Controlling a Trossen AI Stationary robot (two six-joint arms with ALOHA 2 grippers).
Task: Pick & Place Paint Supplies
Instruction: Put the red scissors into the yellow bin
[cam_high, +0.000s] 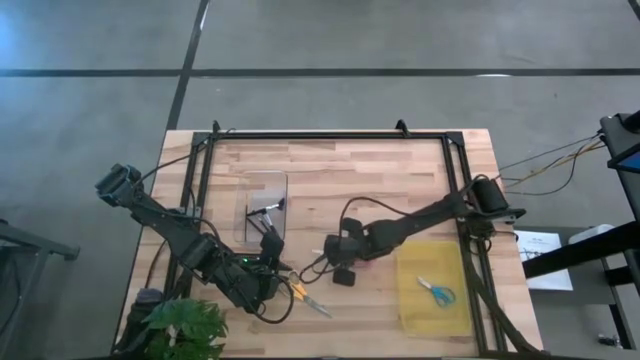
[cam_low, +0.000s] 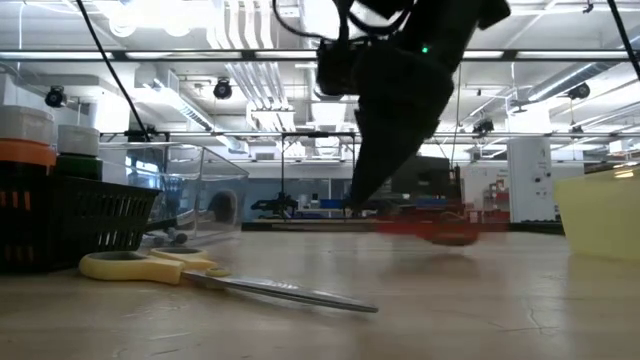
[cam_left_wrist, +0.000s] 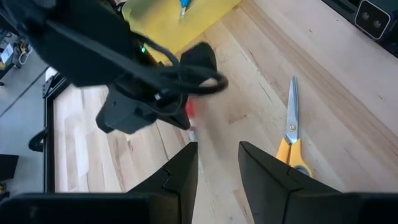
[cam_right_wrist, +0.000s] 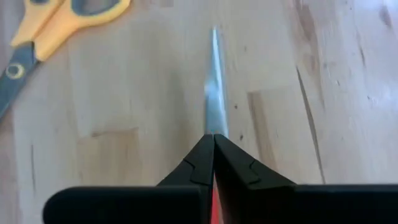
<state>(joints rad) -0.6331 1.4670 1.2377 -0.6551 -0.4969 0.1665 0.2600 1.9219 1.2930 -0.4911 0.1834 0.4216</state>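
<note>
My right gripper (cam_high: 332, 256) sits at the table's middle, shut on red-handled scissors whose silver blade (cam_right_wrist: 214, 93) sticks out ahead of the fingers. Yellow-handled scissors (cam_high: 310, 298) lie flat on the wood toward the near edge, also visible in the low view (cam_low: 200, 275) and the left wrist view (cam_left_wrist: 291, 137). Blue-handled scissors (cam_high: 436, 291) lie inside the yellow bin (cam_high: 432, 320). My left gripper (cam_high: 272, 272) is open (cam_left_wrist: 217, 165), just left of the yellow scissors and facing the right gripper, touching nothing. My right gripper pinches the red scissors between its two fingers (cam_right_wrist: 214, 140), with a strip of red (cam_right_wrist: 214, 199) showing back between them. The fingers lie along the scissors, and the blade points out past their tips, low over the wood. Whether the scissors are lifted clear does not show.
A clear tray (cam_high: 265, 205) with a small dark item stands left of centre. A black basket (cam_low: 60, 220) holding pots shows at the low view's left. A green plant (cam_high: 185, 330) sits at the near left corner. Bare wood lies toward the far edge.
</note>
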